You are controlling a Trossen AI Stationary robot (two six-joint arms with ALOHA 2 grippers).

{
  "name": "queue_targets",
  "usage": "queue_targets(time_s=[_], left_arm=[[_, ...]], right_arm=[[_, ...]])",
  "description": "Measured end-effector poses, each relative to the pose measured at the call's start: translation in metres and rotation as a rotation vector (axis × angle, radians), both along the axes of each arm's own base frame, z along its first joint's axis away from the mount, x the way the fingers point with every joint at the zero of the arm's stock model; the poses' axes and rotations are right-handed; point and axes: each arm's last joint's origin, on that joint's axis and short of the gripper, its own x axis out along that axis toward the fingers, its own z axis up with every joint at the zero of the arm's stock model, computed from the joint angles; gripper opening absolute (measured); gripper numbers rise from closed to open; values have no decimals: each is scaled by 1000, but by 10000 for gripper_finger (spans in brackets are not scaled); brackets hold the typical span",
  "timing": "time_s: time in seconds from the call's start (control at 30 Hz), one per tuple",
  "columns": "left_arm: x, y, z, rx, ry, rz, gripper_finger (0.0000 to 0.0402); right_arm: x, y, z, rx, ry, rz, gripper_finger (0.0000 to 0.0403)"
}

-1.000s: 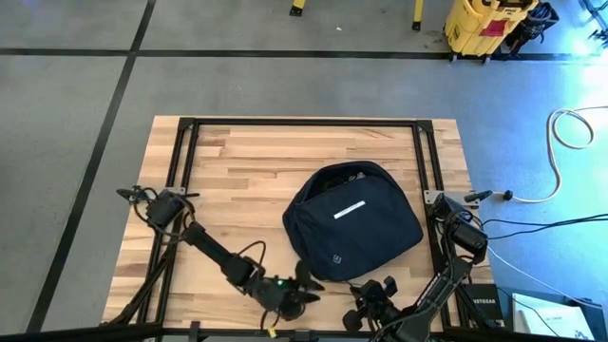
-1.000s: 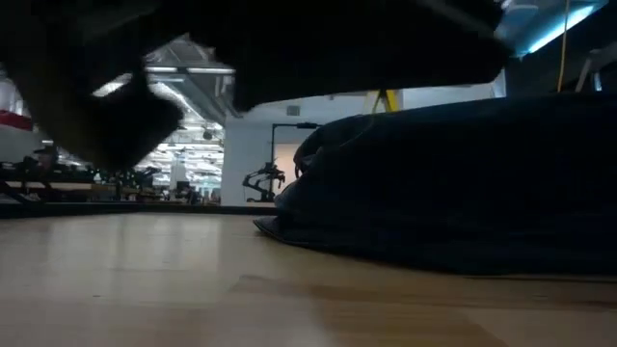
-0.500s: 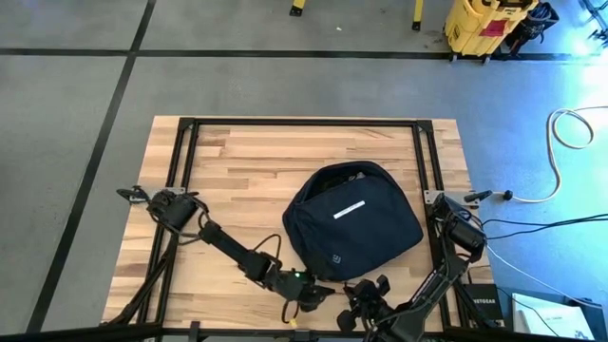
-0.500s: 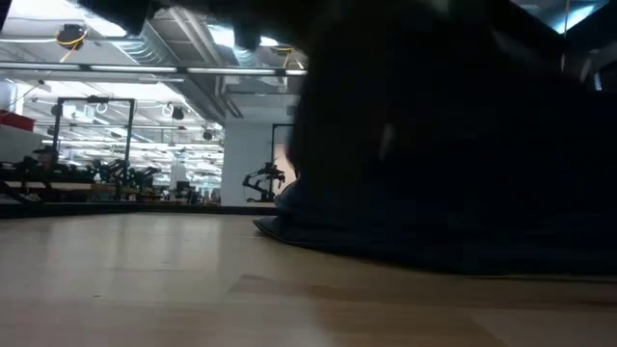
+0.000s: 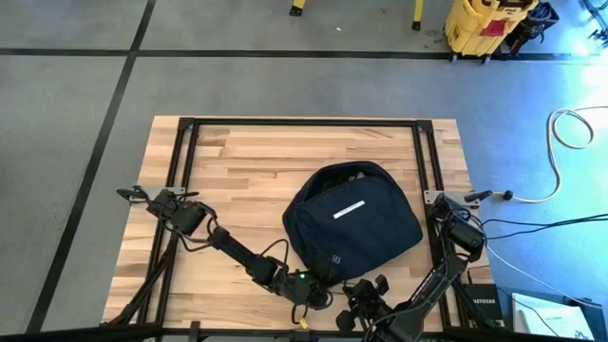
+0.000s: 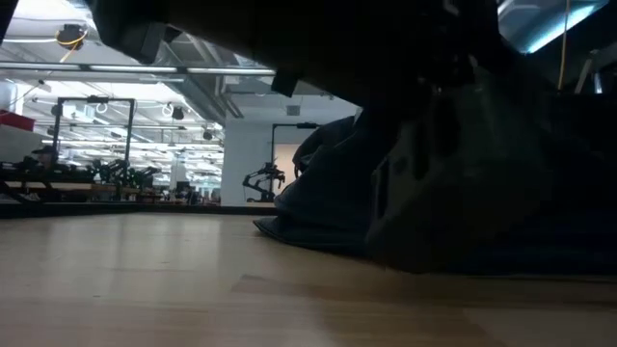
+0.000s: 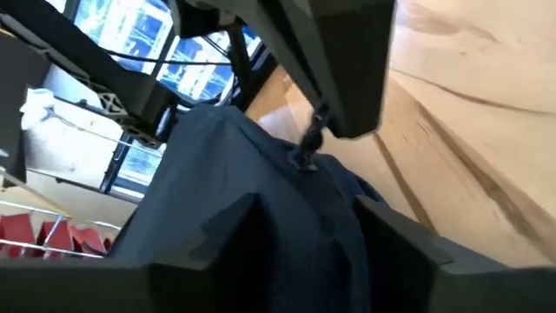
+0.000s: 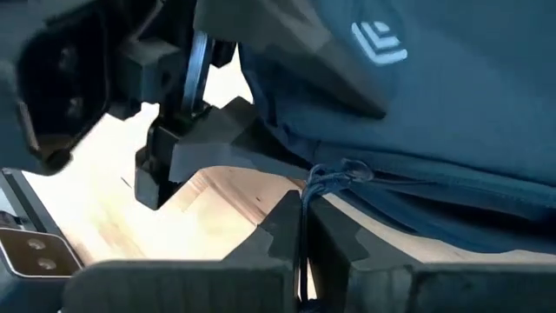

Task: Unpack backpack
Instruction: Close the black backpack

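We see the backpack (image 5: 352,221) lying right of centre on the wooden table (image 5: 237,161). The left gripper (image 5: 318,282), at the bag's lower edge near the frame's bottom, has its fingers spread around fabric, though we cannot tell whether they grip. The right gripper (image 5: 359,299) sits pressed together just below.

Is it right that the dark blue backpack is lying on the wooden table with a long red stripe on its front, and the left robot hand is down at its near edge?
Not quite. The stripe on the backpack is white and short, not red and long, as the high view shows. The rest holds: it lies on the wooden table, and the left gripper is at its near edge.
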Motion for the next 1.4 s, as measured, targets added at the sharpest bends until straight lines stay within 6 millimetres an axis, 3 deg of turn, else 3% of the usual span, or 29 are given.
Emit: queue_targets(time_s=[0.33, 0.4, 0.7, 0.97, 1.23, 1.4], left_arm=[[-3, -7, 5, 10, -46, 7, 21], [-3, -8, 6, 9, -56, 17, 7], [-6, -11, 6, 62, -57, 46, 0], [-7, -11, 4, 79, -30, 47, 0], [-12, -18, 3, 114, -25, 61, 0], [-20, -28, 3, 163, -17, 82, 0]], right_arm=[[0, 0, 0, 2, 0, -1, 0], [0, 0, 0, 3, -1, -1, 0], [-3, 1, 0, -4, 11, 5, 0], [-35, 7, 2, -31, 13, -46, 0], [-43, 7, 1, -38, 94, -49, 0], [-45, 4, 12, -35, 101, -50, 0]])
